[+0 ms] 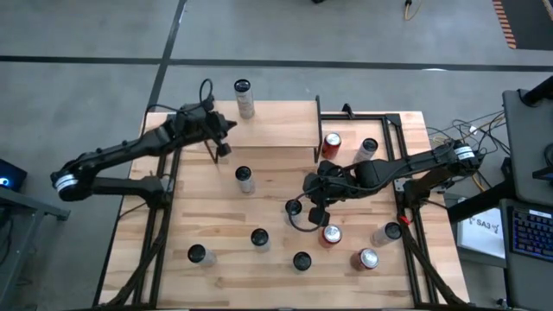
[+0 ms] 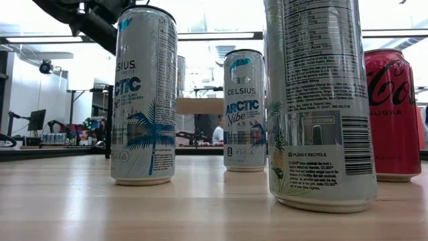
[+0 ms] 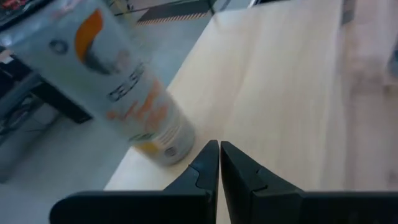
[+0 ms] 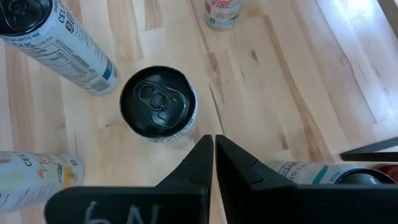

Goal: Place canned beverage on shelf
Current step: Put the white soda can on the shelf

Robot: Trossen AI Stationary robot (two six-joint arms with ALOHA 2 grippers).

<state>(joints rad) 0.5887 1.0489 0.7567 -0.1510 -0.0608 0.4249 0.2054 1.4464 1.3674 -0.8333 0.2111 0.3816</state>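
Note:
The shelf point(image 1: 272, 125) is a light wooden board on thin black legs at the table's far side. A slim white can with orange print point(image 1: 244, 97) stands on its base at the board's far edge; it also shows in the left wrist view point(image 3: 124, 87) on the board point(image 3: 280, 93). My left gripper point(image 1: 230, 127) point(image 3: 219, 146) is shut and empty over the board's left part, a little apart from that can. My right gripper point(image 1: 304, 197) point(image 4: 213, 140) is shut and empty at mid-table, above and beside an upright black-topped can point(image 4: 157, 102) point(image 1: 294, 207).
Several more cans stand on the plank table: a white one point(image 1: 246, 179), dark-topped ones point(image 1: 259, 238) point(image 1: 198, 255) point(image 1: 301, 260), red ones point(image 1: 330, 235) point(image 1: 367, 259) point(image 1: 331, 142), and slim ones point(image 1: 367, 149) point(image 1: 389, 231). In the low view, tall cans point(image 2: 144, 94) point(image 2: 321, 100) stand close.

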